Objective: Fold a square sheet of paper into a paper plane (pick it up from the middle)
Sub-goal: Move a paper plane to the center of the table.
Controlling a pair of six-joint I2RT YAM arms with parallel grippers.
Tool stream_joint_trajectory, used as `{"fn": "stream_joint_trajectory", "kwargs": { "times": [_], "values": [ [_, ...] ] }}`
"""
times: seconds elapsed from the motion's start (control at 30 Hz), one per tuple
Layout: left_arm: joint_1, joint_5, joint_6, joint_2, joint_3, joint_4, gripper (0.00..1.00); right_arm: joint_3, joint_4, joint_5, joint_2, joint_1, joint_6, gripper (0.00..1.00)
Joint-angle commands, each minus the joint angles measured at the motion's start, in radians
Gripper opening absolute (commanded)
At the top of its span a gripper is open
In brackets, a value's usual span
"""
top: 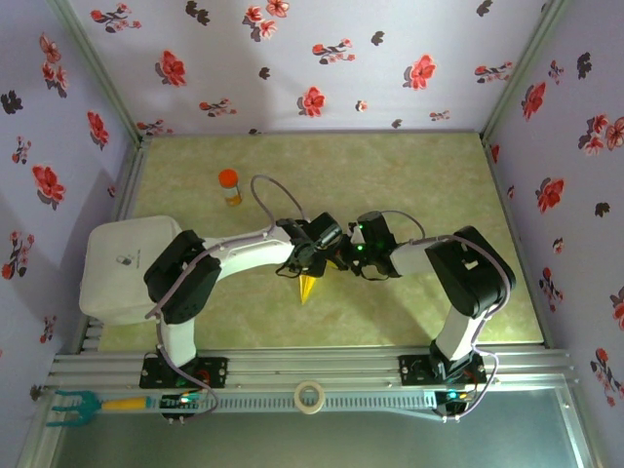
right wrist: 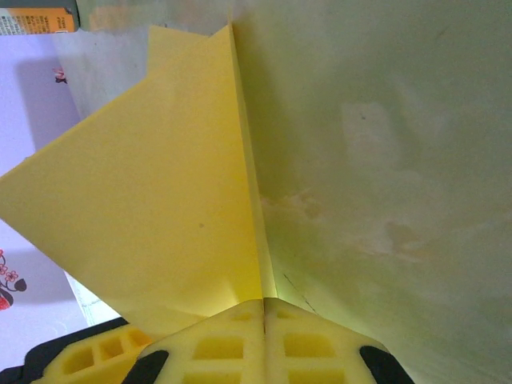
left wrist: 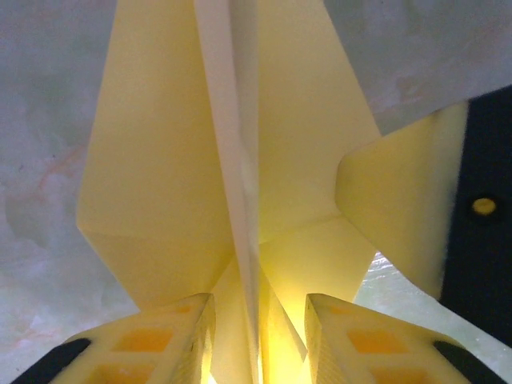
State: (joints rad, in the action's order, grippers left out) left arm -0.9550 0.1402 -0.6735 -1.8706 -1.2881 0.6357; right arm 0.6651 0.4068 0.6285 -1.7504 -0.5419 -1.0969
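Mid-frame in the top view, the pointed, creased yellow paper plane [top: 307, 287] sits between both arms, tip toward the bottom edge. The right gripper [right wrist: 264, 312] is pinched tight on its centre crease. The left gripper [left wrist: 260, 320] stands narrowly parted astride the fold. A small orange-capped bottle [top: 229, 185] stands upper left.

A pale green, marbled counter [top: 409, 175] is closed in on three sides by lilac walls [top: 322, 58] printed with red and dark flowers. Toward the counter's far left stands a small orange-capped bottle [top: 229, 185], upright. A white box [top: 122, 263] with rounded corners sits over the counter's left edge. Along the counter's near edge runs an aluminium rail [top: 322, 366]; a roll of tape [top: 310, 397] lies just in front of it at mid-width, and a green-headed tool with a yellow handle [top: 83, 405] lies off the counter's near left corner.
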Motion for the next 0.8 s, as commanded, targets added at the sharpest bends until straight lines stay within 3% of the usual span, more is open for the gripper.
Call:
{"fn": "stream_joint_trajectory", "kwargs": {
  "times": [0.0,0.37,0.77],
  "values": [
    [-0.002,0.038,0.032,0.053,-0.024,0.001,0.37,0.022,-0.034,-0.004,-0.002,-0.007,0.026,0.0],
    [-0.002,0.049,0.034,0.039,-0.022,0.011,0.42,0.027,-0.036,-0.003,0.002,-0.007,0.025,0.0],
    [-0.002,-0.031,-0.01,0.035,0.017,-0.007,0.38,0.025,-0.036,-0.003,0.006,-0.007,0.025,0.0]
  ]
}}
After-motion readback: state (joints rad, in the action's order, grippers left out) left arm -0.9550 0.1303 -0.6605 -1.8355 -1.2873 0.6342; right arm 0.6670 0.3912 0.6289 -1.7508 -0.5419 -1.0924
